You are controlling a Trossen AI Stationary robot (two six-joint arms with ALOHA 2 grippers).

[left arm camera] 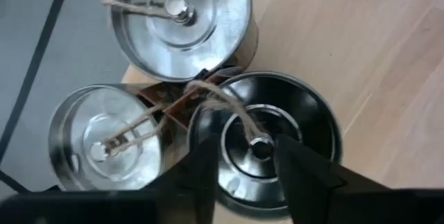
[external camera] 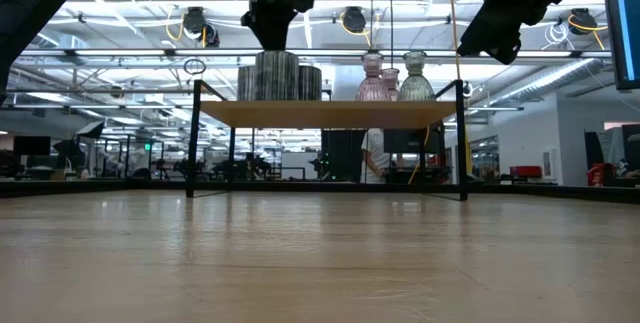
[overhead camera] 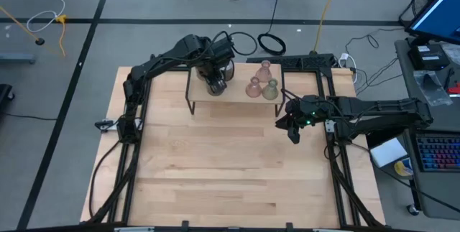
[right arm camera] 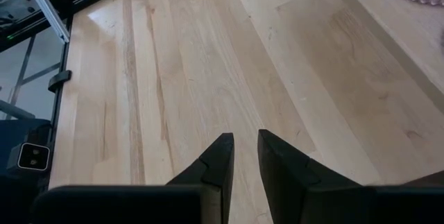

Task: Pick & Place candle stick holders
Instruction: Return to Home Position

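- Candle stick holders: all six appear to stand on the shelf (overhead camera: 233, 97) at the far side of the table (overhead camera: 230, 167). None is seen on the table below.
- Silver holders (external camera: 280, 75): three, clustered at the shelf's left end. In the left wrist view they sit touching or nearly touching.
- Glass holders (overhead camera: 254, 87): three, grouped right of the shelf's middle, upright and well apart from the silver group. Two are pinkish and one is greenish.
- Left gripper (overhead camera: 215, 81): directly above the silver cluster.
  - Its fingers are spread to either side of the centre of one silver holder.
  - No contact with the holder's wall is visible, and I judge that it grips nothing.
- Right gripper (right arm camera: 244, 148): off the shelf's right end, raised over bare table.
  - Its fingers are drawn almost together and hold nothing.
  - Only the edge of one glass holder shows in its own view.
- Progress, as a judgement: placement looks complete, with nothing left to collect in any view.
- Remaining, as a judgement: both arms need to withdraw to rest.
  - The left arm has the more delicate exit. It should rise straight up before moving back, since a sideways move could knock the closely packed silver holders.
  - The right arm has open space around it.
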